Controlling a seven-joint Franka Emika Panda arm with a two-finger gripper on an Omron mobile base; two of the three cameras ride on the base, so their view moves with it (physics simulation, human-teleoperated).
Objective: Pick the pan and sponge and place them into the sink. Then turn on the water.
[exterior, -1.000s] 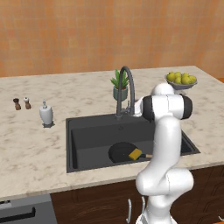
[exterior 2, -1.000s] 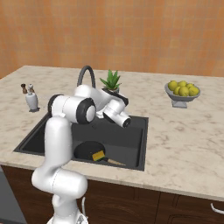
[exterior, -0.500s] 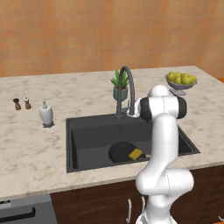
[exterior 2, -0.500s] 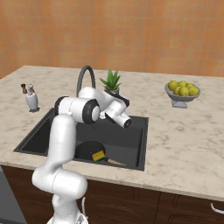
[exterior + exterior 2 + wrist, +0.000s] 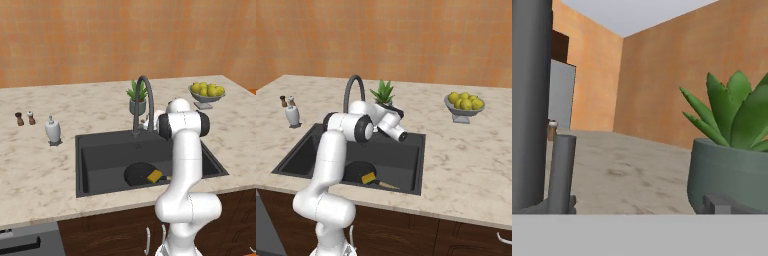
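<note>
Marble worktop, back edge of the sink [image 5: 100, 145]: pan [image 5: 140, 173] and sponge [image 5: 155, 176] lie inside. Gripper [image 5: 639, 202] – jaws wide – should nudge the faucet [image 5: 141, 102] lever [image 5: 561, 172] squarely, clear of the potted plant [image 5: 732, 160].

Readable text: none in any view.
Labels or brands: none legible on the tabletop [image 5: 40, 170] items.
Numbers or signs: none visible.

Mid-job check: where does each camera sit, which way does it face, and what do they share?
Left base view: behind the arm's left, looking down over the sink; arm at lower right.
Right base view: behind its right, same sink; arm at lower left.
Hand view: on the hand, level along the counter, between faucet and potted plant.
Both base views share the pan, sponge and fruit bowl.
</note>
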